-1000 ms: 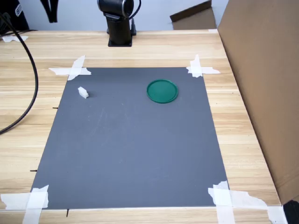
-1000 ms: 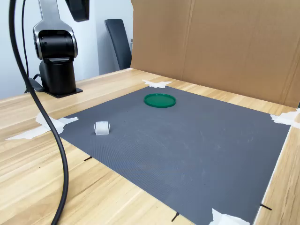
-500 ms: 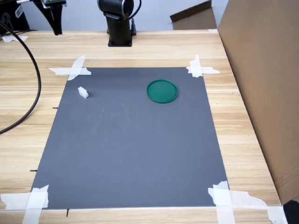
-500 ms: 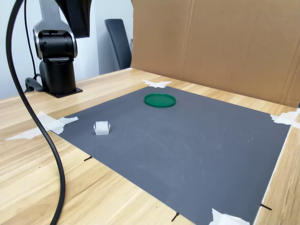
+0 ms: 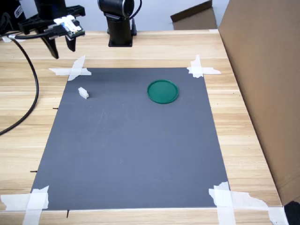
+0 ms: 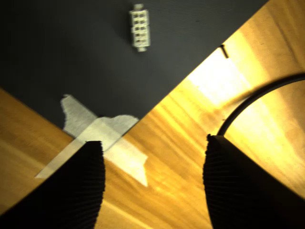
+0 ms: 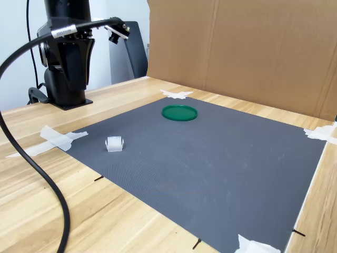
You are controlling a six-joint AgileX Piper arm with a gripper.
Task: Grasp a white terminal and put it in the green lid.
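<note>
The gripper [image 5: 60, 47] hangs in the air above the wooden table [image 5: 140, 47], near one taped corner of the dark mat [image 5: 131, 150]. Its two black fingers [image 6: 71, 186] stand wide apart in the wrist view, and there is nothing between them.

The white terminal [image 5: 83, 93] lies on the mat, near the first exterior view's left edge of the mat, just below a strip of white tape [image 5: 72, 70]. In the second exterior view it sits close to the mat's near left edge [image 7: 114, 143]. In the wrist view it is a small white block with little square holes [image 6: 139, 27], and it is not between the fingers yet. It lies off past the tape, on the mat.

The green lid [image 5: 162, 91] lies flat on the mat too, well apart from the terminal. It looks empty.

The step now seems to be reaching for the terminal. To do it well, the arm should move over the mat until the little block sits right in the middle between the two fingers. The fingers should close on its long sides, so the wrist may need to turn a bit. Then the arm should come down slowly, because the block is tiny and could slide or tip over. A black cable [image 5: 28, 84] lies near, so the arm should keep clear of it.
</note>
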